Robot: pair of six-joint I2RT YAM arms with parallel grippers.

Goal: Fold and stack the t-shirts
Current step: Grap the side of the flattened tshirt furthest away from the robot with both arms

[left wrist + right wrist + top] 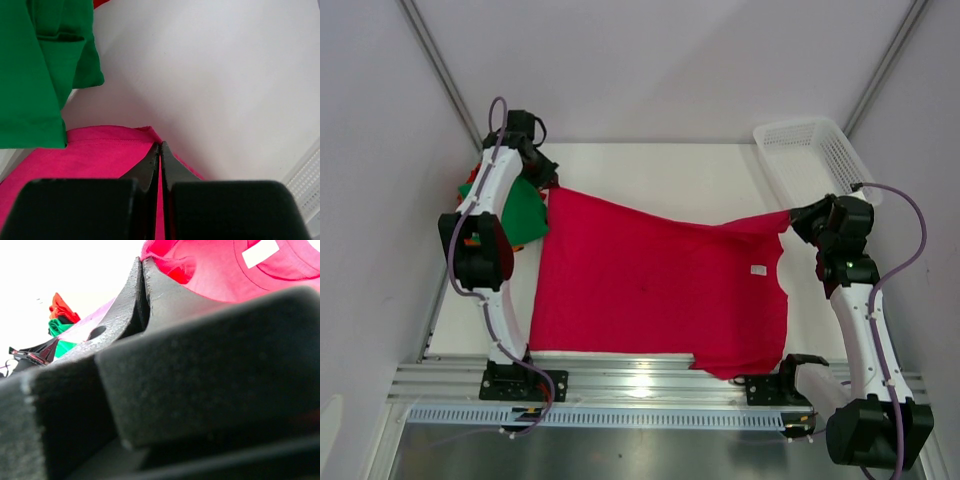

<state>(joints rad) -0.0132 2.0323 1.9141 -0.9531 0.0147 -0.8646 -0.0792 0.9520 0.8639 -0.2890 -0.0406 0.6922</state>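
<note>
Crimson-red t-shirt [650,290] lay spread on the white table [670,170] between the two pincers, its far edge strung from one to the other and the rest of the cloth running back from them toward the arm bases. The left pincer [545,186] sat at the shirt's far left corner with its fingers [150,165] pressed fully together, a thin strip of crimson cloth caught between them. The right pincer [798,220] was likewise clamped tight at the far right corner, where the cloth was drawn into a point against its tips; its wrist view showed crimson fabric just past the fingers [125,305]. A small white neck tag [758,268] lay on the shirt near the right pincer, on the side toward the bases. A green t-shirt [525,212] was bunched just beside the left pincer, on its outer side, with a bit of an orange-red t-shirt [61,307] showing past the green one. A white mesh basket [810,150] stood beyond the right pincer.
</note>
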